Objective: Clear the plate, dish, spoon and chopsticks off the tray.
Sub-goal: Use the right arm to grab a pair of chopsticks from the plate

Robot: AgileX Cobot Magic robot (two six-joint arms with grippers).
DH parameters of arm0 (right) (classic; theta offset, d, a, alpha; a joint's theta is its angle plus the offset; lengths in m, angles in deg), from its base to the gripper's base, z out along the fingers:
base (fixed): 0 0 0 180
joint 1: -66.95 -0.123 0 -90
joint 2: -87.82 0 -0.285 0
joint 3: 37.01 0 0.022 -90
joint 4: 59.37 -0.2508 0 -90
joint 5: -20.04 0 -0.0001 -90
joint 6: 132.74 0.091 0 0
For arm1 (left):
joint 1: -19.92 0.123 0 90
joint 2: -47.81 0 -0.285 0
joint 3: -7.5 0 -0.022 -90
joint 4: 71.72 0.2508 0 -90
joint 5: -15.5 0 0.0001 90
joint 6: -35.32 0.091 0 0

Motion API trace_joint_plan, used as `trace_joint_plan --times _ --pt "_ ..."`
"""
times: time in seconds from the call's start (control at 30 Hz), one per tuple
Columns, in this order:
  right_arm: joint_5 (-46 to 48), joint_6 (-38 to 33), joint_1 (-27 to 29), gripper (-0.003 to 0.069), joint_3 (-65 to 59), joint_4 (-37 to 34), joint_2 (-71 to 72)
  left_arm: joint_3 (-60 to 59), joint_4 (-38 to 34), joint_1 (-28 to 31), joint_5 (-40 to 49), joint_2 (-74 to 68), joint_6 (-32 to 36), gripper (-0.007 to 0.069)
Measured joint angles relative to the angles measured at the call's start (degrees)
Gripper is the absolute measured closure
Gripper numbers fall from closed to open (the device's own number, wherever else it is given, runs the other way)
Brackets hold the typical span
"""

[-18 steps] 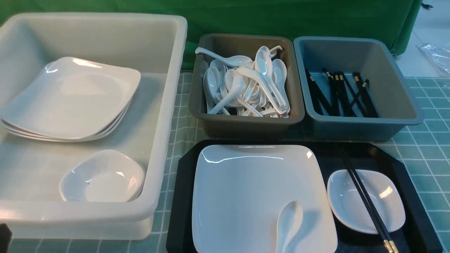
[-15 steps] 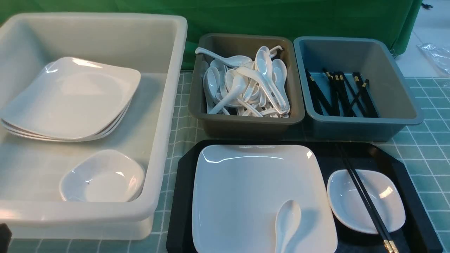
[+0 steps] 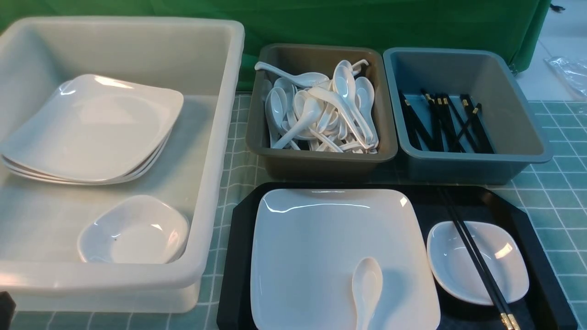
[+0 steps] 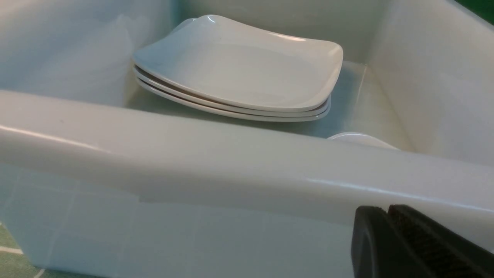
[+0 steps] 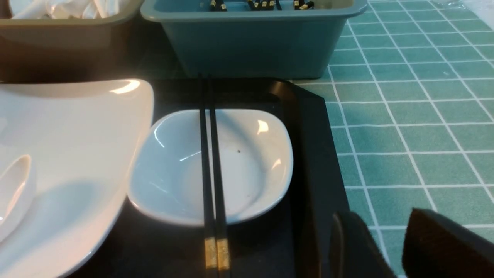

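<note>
- Nearest, on the left: clenched left gripper (image 4: pixel 387 210), black pads pressed together with nothing between them, just outside the near wall of a white tub (image 4: pixel 231 150); contact with that wall impossible to tell.
- Nearest, on the right: released right gripper (image 5: pixel 386 226), a clear gap between its pads, empty, above the near right edge of the tray (image 3: pixel 527 215) and the teal checked cloth of the bench (image 3: pixel 559 197).
- On the near right part of the plate (image 3: pixel 321 238): glossy white spoon (image 3: pixel 367 286), hollow side up, bowl pointing away, handle pointing toward the robot and cut off by the picture's edge; long axis near to far.
- Left half of the black tray: large white square plate, flat, rounded corners, shallow rim.
- Right half of the tray, just beside the plate: small white dish (image 3: pixel 500 270), upright and shallow.
- Across the dish: black chopsticks (image 3: pixel 477 259), side by side; gold-banded thick ends near, thin tips far on the tray, toward a blue-grey tub (image 3: pixel 472 167); long axis near to far, slanting leftward with distance.
- Farther back: grey tub (image 3: pixel 321 160) of white spoons beside the blue-grey tub of black chopsticks.
- Inside the white tub: stacked plates (image 3: pixel 91 128) and a small dish (image 3: pixel 133 233).
</note>
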Motion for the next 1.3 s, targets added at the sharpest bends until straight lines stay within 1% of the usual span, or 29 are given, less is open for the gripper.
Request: trace_joint_plan --times 0.07,0.1,0.17,0.23,0.33,0.47,0.53,0.57,0.63,0.67,0.7,0.8,0.9,0.97,1.03,1.1,1.13,1.17,1.23,1.3 --pt "0.0 0.0 0.0 0.0417 0.0 0.0 0.0 0.0 -0.5 0.0 -1.1 0.0 -0.3 0.0607" --pt "0.0 0.0 0.0 0.0417 0.0 0.0 0.0 0.0 -2.8 0.0 -2.8 0.0 -1.3 0.0607" --pt "0.0 0.0 0.0 0.0417 0.0 0.0 0.0 0.0 -11.3 0.0 -7.8 0.0 -7.0 0.0607" --pt "0.0 0.0 0.0 0.0417 0.0 0.0 0.0 0.0 -18.8 0.0 -13.3 0.0 -10.7 0.0607" --pt "0.0 0.0 0.0 0.0417 0.0 0.0 0.0 0.0 -20.9 0.0 -18.8 0.0 -12.1 0.0607" --pt "0.0 0.0 0.0 0.0417 0.0 0.0 0.0 0.0 -21.8 0.0 -24.0 0.0 -13.0 0.0607" --pt "0.0 0.0 0.0 0.0417 0.0 0.0 0.0 0.0 -21.8 0.0 -24.4 0.0 -14.2 0.0607" --pt "0.0 0.0 0.0 0.0417 0.0 0.0 0.0 0.4 -21.7 0.0 -22.8 0.0 -14.9 0.0607" --pt "0.0 0.0 0.0 0.0417 0.0 0.0 0.0 2.8 -21.4 -0.3 -16.9 0.0 -15.5 0.0607" --pt "0.0 0.0 0.0 0.0417 0.0 0.0 0.0 5.8 -21.0 -1.0 -11.5 -0.7 -15.0 0.0607" --pt "0.0 0.0 0.0 0.0417 0.0 0.0 0.0 9.5 -20.8 -1.8 -5.9 -2.4 -12.7 0.0607" --pt "0.0 0.0 0.0 0.0417 0.0 0.0 0.0 21.0 -21.5 -5.1 11.3 -11.5 0.3 0.0607" --pt "0.0 0.0 0.0 0.0417 0.0 0.0 0.0 27.9 -21.5 -6.8 20.5 -21.2 6.5 0.0607" --pt "0.0 0.0 0.0 0.0417 0.0 0.0 0.0 31.8 -21.5 -7.0 24.4 -26.6 9.4 0.0607" --pt "0.0 0.0 0.0 0.0417 0.0 0.0 0.0 34.7 -21.5 -7.0 26.8 -33.3 13.4 0.0607" --pt "0.0 -0.1 0.0 0.0417 0.0 0.0 0.0 37.5 -21.8 -7.6 26.9 -38.5 16.6 0.0607" --pt "0.0 -0.2 0.0 0.0417 0.0 0.0 0.0 39.1 -22.1 -8.7 26.2 -42.5 18.1 0.0607" --pt "0.0 -0.2 0.0 0.0417 0.0 0.0 0.0 39.3 -22.1 -8.9 26.1 -43.0 18.1 0.0607" --pt "-0.1 -0.2 0.0 0.0417 0.0 0.0 0.0 40.8 -22.3 -12.6 24.3 -48.3 21.0 0.0607" --pt "-0.8 -0.2 0.0 0.0417 0.0 0.0 0.0 41.5 -22.4 -16.8 23.2 -51.2 22.4 0.0607"
